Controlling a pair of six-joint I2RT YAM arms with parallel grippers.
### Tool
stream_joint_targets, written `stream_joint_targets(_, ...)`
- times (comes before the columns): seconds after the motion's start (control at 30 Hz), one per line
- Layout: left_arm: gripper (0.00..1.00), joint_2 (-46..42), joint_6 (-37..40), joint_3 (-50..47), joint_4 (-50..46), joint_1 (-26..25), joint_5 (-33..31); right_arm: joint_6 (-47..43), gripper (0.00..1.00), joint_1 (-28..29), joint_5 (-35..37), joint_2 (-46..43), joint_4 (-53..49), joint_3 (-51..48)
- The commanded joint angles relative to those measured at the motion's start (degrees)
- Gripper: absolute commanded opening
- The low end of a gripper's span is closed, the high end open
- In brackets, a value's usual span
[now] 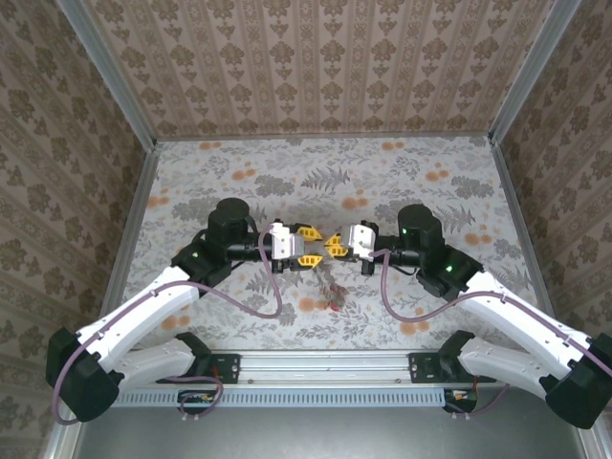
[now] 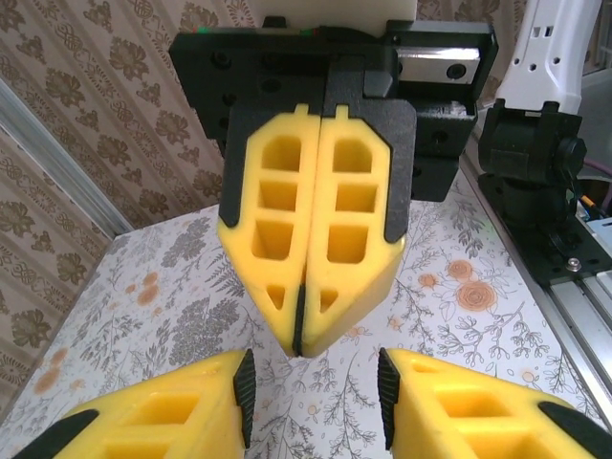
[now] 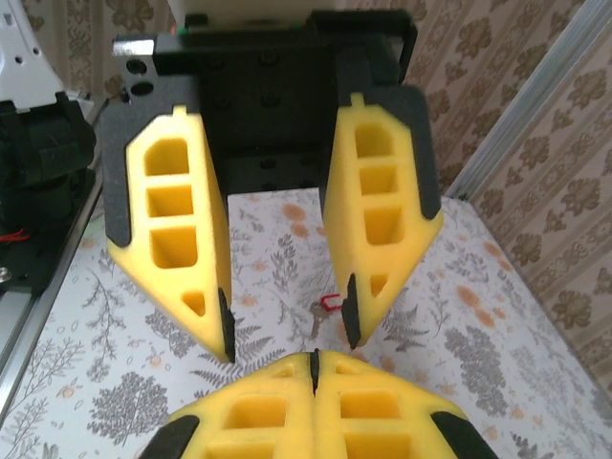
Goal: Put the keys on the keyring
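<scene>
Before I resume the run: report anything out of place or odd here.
Nothing looks spilled or damaged. One oddity: the keys lie loose on the table, while the left pincer, open, and the right pincer, shut with nothing visible in it, face each other tip to tip in the air.

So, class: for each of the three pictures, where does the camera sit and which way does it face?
Top external: above and behind the bases, looking down at the floral table; left arm, right arm, left gripper and right gripper show.
Left wrist: on the left arm, facing the shut right gripper; own open fingers at the bottom.
Right wrist: on the right arm, facing the open left gripper and a red-headed key; own shut fingers below.
Shared: both wrist views show both grippers.
</scene>
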Motion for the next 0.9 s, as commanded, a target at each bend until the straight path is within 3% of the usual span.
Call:
stream_joint_targets(0.0, 0.37, -0.7, 0.1, -0.4, 0.3, -0.2, 0.2, 1.6, 0.00, 0.0, -0.6, -1.2, 4.2, -1.0)
stream_joint_targets(0.07, 0.30, -0.7, 0.8, -1.0, -0.6, 0.1, -1.0, 1.2, 0.00, 0.0, 0.6, -1.2, 3.5, -1.4)
stream_joint_targets(0.13, 0.31, -1.1, 0.1, -2.1, -0.6, 0.9, -3.3, -0.5, 0.00, -0.5, 3.3, -1.2, 0.9, -1.4)
stream_joint_targets(0.17, 0.33, -1.6, -1.1, -2.9, 0.0, 1.7, -4.4, -1.4, 0.04, -0.8, 5.2, -1.5, -0.3, -1.6)
stream_joint_targets(0.23, 0.34, -3.3, -4.4, -4.7, 1.6, 3.6, -6.4, -4.6, 0.26, -1.2, 7.4, -1.8, -3.9, -1.9)
stream_joint_targets(0.37, 0.41, -7.9, -14.1, -8.4, 1.8, 9.2, -16.5, -13.1, 0.34, -1.0, 5.8, 1.3, -17.0, 1.9)
stream_joint_targets(0.47, 0.47, -9.7, -25.3, -8.3, -4.5, 16.0, -23.6, -14.6, 0.35, 0.0, 2.9, 5.3, -21.3, 4.0)
stream_joint_targets(0.53, 0.49, -9.9, -32.0, -7.5, -10.6, 23.6, -22.7, -16.5, 0.35, 1.6, 3.1, 8.8, -23.7, 5.3)
stream_joint_targets(0.63, 0.56, -9.4, -38.7, -7.2, -16.4, 31.5, -18.7, -27.9, 0.36, 6.2, 7.5, 14.8, -34.5, 8.4)
stream_joint_targets(0.73, 0.62, -9.3, -44.7, -8.0, -19.3, 34.2, -21.7, -36.0, 0.35, 10.7, 13.9, 24.3, -43.6, 13.5)
stream_joint_targets(0.87, 0.71, -9.2, -48.3, -9.7, -19.4, 36.0, -23.0, -38.1, 0.39, 12.9, 12.1, 31.4, -43.8, 16.8)
